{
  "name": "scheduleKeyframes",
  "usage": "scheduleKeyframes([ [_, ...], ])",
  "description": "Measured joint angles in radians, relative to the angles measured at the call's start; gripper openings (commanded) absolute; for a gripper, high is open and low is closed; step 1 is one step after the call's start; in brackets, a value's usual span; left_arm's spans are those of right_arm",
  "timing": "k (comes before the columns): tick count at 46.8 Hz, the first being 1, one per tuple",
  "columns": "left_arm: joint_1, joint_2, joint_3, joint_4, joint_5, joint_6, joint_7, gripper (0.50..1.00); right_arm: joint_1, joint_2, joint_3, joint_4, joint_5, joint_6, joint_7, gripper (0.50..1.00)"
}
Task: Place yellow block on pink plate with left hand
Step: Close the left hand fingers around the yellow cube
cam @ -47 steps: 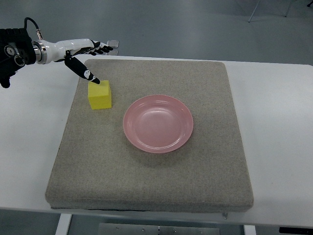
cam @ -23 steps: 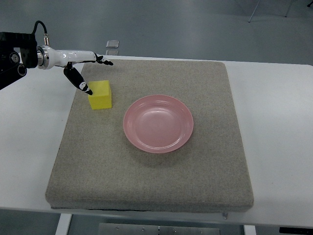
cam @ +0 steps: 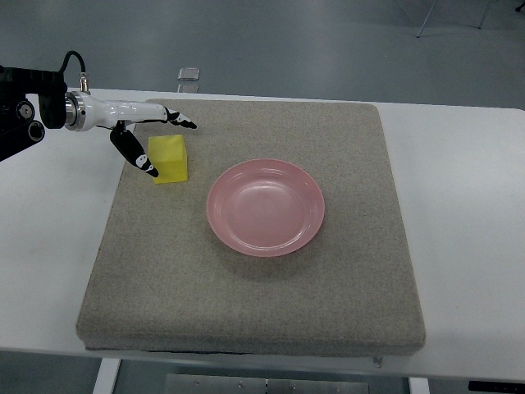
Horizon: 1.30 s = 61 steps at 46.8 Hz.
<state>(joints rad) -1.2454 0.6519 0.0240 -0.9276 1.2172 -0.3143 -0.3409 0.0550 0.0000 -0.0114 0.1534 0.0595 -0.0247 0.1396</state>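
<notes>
Left hand (cam: 139, 131) spread open, straddling the yellow block (cam: 170, 159); thumb beside its left face.

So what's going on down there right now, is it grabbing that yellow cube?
Left robot hand open, fingers straddling the yellow block, no grip yet. Block on grey mat, left of pink plate. Plate empty, path clear. Right arm out of view.

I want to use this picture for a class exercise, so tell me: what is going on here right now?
A humanoid robot's left hand reaches in from the left with its fingers spread around a yellow block, thumb on the near left side and the other fingers over the far top edge. The block sits on a grey mat covering a white table; it has not been lifted. A pink plate lies empty to the right of the block, apart from it. The right arm is out of view.
</notes>
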Motion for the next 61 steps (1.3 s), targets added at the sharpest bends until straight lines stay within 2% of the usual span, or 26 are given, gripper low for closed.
scheduleKeyframes([
  [16, 0.020, -0.005, -0.005, 0.014, -0.008, 0.009, 0.000, 0.990, 0.000, 0.000, 0.000, 0.000, -0.001, 0.000, 0.000, 0.924],
  [25, 0.026, -0.012, -0.003, 0.023, -0.008, 0.008, 0.000, 0.973, 0.000, 0.000, 0.000, 0.000, 0.000, 0.000, 0.000, 0.924],
  [34, 0.044, -0.015, -0.002, 0.031, -0.009, 0.013, 0.000, 0.906, 0.000, 0.000, 0.000, 0.000, 0.000, 0.000, 0.000, 0.924],
  [38, 0.044, -0.015, -0.002, 0.032, -0.009, 0.014, 0.000, 0.898, 0.000, 0.000, 0.000, 0.000, 0.000, 0.000, 0.000, 0.924],
  [43, 0.053, -0.017, -0.002, 0.036, -0.007, 0.015, -0.001, 0.859, 0.000, 0.000, 0.000, 0.000, 0.000, 0.000, 0.000, 0.924],
  [45, 0.060, -0.020, -0.003, 0.038, -0.005, 0.017, -0.001, 0.827, 0.000, 0.000, 0.000, 0.000, 0.000, 0.000, 0.000, 0.924],
  [47, 0.062, -0.021, -0.004, 0.039, -0.002, 0.018, 0.000, 0.821, 0.000, 0.000, 0.000, 0.000, 0.000, 0.000, 0.000, 0.924],
  [51, 0.064, -0.022, -0.006, 0.048, 0.004, 0.018, 0.000, 0.767, 0.000, 0.000, 0.000, 0.000, 0.000, 0.000, 0.000, 0.924],
  [61, 0.066, -0.031, -0.004, 0.060, 0.009, 0.022, 0.000, 0.568, 0.000, 0.000, 0.000, 0.000, 0.000, 0.000, 0.000, 0.924],
])
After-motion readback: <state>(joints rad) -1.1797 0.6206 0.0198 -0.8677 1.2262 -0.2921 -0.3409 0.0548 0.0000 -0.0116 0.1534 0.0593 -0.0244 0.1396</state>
